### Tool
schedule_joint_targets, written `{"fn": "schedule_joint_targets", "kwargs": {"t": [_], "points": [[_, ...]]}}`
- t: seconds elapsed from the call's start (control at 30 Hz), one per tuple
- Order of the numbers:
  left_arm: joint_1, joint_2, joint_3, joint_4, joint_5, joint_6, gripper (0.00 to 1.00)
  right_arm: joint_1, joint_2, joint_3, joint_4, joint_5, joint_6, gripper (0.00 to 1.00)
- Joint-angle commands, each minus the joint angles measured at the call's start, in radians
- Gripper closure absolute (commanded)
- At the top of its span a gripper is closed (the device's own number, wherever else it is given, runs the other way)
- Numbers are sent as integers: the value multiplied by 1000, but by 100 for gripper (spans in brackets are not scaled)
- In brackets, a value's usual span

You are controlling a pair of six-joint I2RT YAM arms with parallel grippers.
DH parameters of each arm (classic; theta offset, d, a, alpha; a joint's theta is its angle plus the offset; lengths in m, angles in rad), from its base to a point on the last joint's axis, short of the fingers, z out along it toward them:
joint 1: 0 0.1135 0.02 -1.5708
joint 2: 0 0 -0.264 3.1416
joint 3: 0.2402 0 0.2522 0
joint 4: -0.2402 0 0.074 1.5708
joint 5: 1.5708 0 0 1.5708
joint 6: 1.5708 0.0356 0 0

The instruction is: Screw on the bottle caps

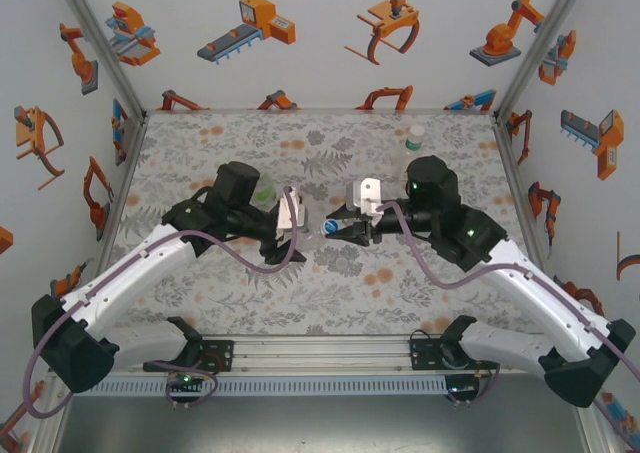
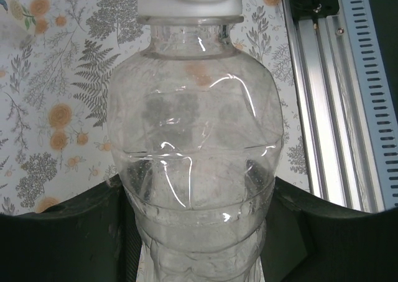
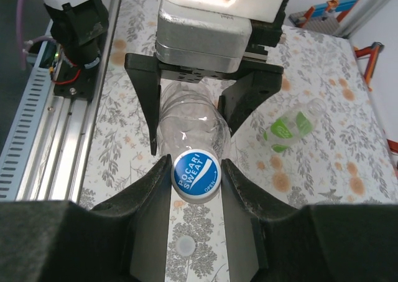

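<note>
Top view, left gripper [image 1: 298, 229] and right gripper [image 1: 340, 229] meet nose to nose, left wrist view, left jaws squeeze the clear bottle [image 2: 196, 139], right wrist view, right jaws pinch tight on the blue cap [image 3: 197, 174] at that bottle's mouth, green bottle [image 3: 289, 127] lying nearby.

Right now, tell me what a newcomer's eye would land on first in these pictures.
The two arms meeting mid-table catch the eye first. The left gripper clamps a clear bottle held sideways, and the right gripper is shut on the blue cap at its mouth. Next come a green-labelled bottle lying on the floral table beside the left gripper, and a pale cap loose on the table below the right gripper.
</note>
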Motion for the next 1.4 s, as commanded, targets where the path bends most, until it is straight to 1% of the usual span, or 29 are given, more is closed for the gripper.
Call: {"fn": "schedule_joint_targets", "kwargs": {"t": [0.0, 0.13, 0.27, 0.43, 0.5, 0.63, 0.77, 0.83, 0.93, 1.07, 1.13, 1.23, 1.37], "points": [[-6, -28, 14, 44, 36, -1, 100, -8, -29, -34, 40, 72, 68, 100], [-6, -20, 18, 50, -26, -18, 100, -34, -66, -55, 88, 108, 139, 100], [-5, -13, 19, 65, -125, -44, 100, -87, -103, -99, 139, 162, 219, 100], [2, -1, 26, 71, -239, -67, 100, -148, -127, -178, 174, 280, 319, 100], [8, -2, 26, 78, -260, -76, 100, -164, -119, -213, 176, 357, 366, 100], [20, -8, 20, 96, -279, -88, 100, -183, -73, -308, 188, 574, 506, 100], [24, -15, 11, 111, -276, -90, 100, -188, 4, -401, 201, 851, 735, 100], [23, -17, 6, 117, -273, -90, 100, -195, 55, -429, 192, 912, 833, 100], [23, -15, 7, 120, -268, -90, 100, -204, 139, -441, 171, 898, 892, 100], [24, -15, 6, 121, -261, -90, 100, -206, 267, -426, 146, 855, 902, 100], [24, -16, 5, 120, -259, -90, 100, -207, 317, -427, 142, 869, 908, 100], [23, -15, 5, 121, -253, -89, 100, -211, 382, -421, 133, 866, 909, 91], [22, -13, 6, 122, -248, -89, 100, -212, 447, -402, 111, 839, 912, 87]]}}
